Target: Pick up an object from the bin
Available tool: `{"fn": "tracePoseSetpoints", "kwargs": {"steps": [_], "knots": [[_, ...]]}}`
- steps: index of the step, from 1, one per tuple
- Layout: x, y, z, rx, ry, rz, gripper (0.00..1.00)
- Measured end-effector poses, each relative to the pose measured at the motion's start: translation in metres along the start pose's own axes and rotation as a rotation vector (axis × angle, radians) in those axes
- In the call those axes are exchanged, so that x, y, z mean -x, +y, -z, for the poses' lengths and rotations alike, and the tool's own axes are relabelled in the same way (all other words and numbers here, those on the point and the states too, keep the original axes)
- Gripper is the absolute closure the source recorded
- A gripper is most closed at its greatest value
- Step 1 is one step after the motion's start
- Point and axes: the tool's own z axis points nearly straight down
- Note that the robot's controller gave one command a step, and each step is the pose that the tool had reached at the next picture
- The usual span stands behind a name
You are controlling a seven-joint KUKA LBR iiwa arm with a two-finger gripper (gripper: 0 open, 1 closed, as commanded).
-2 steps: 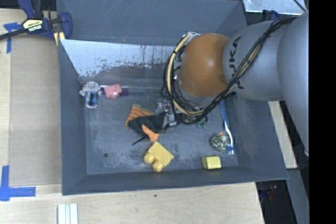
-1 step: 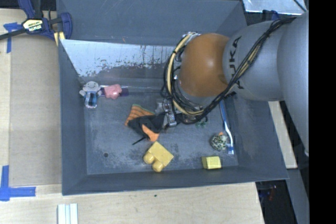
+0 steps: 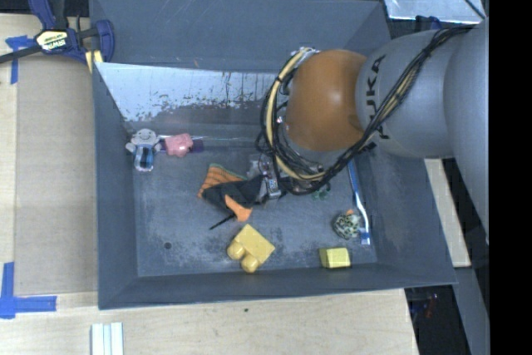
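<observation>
You've got soft light coming from above, washing the far wall of the bin (image 3: 191, 91) to a pale glare while its floor sits dim, a gentle sheen spreads across the orange cover (image 3: 328, 100) on the arm (image 3: 440, 96), and shade pools on the floor right beneath the gripper (image 3: 266, 181).

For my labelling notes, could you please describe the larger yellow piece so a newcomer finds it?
Look along the grey bin's near wall. Near its middle, on the floor, lies the larger yellow piece. It is bigger and lumpier than the small yellow cube to its right.
</observation>
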Motion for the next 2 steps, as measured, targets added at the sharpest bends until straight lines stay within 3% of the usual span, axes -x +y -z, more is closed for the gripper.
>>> {"fn": "tracePoseSetpoints", "kwargs": {"steps": [2], "knots": [[0.001, 0.0, 0.024, 0.0, -0.003, -0.002, 1.0]]}}
